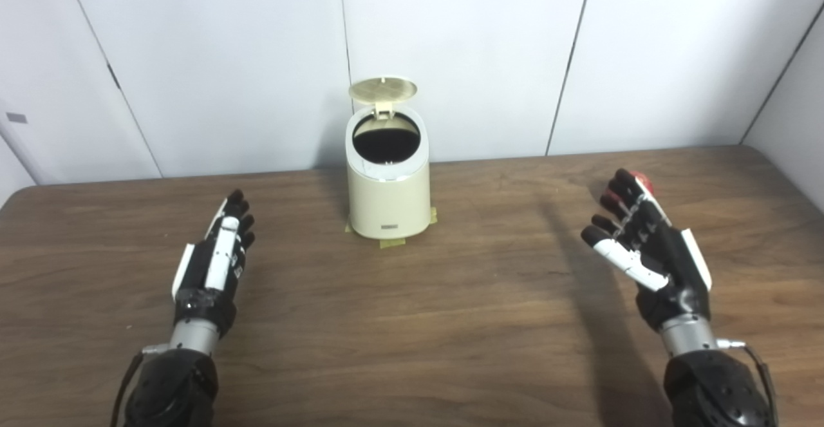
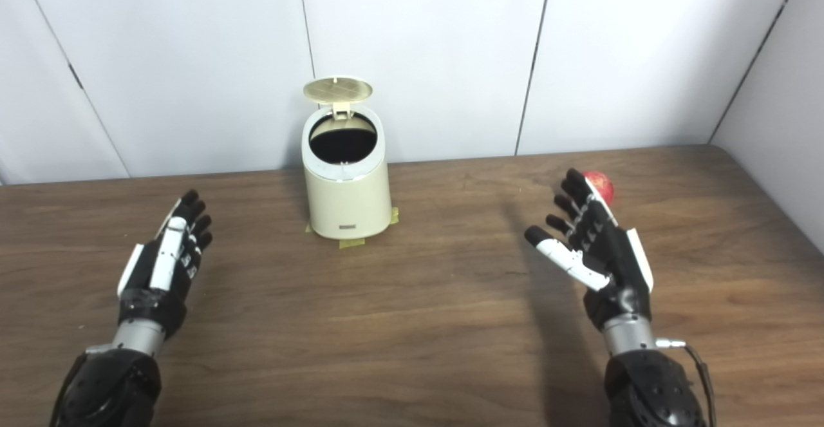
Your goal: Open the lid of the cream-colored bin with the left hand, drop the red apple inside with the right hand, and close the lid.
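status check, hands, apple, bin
Left hand open, right hand open, both empty. Bin lid up. Apple on table behind right hand. Path clear.

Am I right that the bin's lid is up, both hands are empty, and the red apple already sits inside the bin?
Not quite. The lid of the bin is up and the left hand and right hand are empty, but the right eye view shows the red apple on the table, behind the right hand's fingers.
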Motion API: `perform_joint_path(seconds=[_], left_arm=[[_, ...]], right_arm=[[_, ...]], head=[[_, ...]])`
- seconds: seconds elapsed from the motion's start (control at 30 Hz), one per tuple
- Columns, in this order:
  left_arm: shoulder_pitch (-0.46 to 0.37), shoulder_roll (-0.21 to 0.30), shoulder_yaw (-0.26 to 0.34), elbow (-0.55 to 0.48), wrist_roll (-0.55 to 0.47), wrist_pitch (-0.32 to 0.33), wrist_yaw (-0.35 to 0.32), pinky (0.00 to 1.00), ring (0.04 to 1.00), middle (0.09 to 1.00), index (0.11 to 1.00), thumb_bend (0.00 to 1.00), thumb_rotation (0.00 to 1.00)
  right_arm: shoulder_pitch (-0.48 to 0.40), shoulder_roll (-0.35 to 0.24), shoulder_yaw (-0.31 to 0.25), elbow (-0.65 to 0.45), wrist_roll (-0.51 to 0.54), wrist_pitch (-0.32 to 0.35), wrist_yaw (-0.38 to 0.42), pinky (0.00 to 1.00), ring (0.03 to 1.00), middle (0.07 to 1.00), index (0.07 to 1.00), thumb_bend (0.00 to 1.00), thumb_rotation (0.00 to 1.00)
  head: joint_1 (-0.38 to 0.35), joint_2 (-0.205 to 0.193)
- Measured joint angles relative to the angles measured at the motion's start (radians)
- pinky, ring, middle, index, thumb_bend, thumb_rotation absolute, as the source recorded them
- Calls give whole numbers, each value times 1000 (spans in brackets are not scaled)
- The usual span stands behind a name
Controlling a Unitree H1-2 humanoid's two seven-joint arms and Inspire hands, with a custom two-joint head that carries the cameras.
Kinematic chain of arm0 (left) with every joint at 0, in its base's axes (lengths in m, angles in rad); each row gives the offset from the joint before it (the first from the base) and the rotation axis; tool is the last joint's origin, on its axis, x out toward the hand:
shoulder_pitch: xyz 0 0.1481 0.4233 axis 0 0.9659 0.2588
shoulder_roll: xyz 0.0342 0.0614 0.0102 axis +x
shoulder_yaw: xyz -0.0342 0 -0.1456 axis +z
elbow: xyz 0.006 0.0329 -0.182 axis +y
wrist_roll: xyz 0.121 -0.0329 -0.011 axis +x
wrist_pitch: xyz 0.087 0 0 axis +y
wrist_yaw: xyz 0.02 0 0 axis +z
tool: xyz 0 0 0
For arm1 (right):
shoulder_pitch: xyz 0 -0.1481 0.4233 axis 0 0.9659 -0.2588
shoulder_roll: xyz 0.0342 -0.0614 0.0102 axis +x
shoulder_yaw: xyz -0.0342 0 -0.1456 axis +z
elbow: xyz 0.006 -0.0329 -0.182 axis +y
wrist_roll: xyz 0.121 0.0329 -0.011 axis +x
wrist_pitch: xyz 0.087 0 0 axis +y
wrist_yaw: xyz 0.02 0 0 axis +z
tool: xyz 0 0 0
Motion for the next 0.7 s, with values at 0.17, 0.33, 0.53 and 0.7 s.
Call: perform_joint_path(seconds=[0.17, 0.33, 0.53, 0.7], left_arm=[[0, -3, -5, 7, 4, -37, 11, 998, 986, 984, 984, 477, 812], [0, 17, -1, 51, -2, -56, 9, 1000, 986, 987, 998, 425, 732], [1, 28, 6, 73, -20, -62, 3, 1000, 996, 998, 1000, 374, 660], [4, 34, 5, 70, -21, -67, -8, 992, 970, 970, 1000, 316, 510]], right_arm=[[-26, -55, -10, -7, -91, 32, -25, 833, 858, 863, 860, 781, 240], [-54, -123, 11, 14, -262, 24, -53, 737, 816, 866, 863, 759, 218], [-109, -164, 52, 61, -428, 34, -69, 740, 856, 881, 873, 772, 203], [-147, -228, 105, 55, -585, 73, -52, 794, 892, 912, 885, 796, 145]], head=[[-121, -5], [-209, -14], [-275, -23], [-296, -25]])
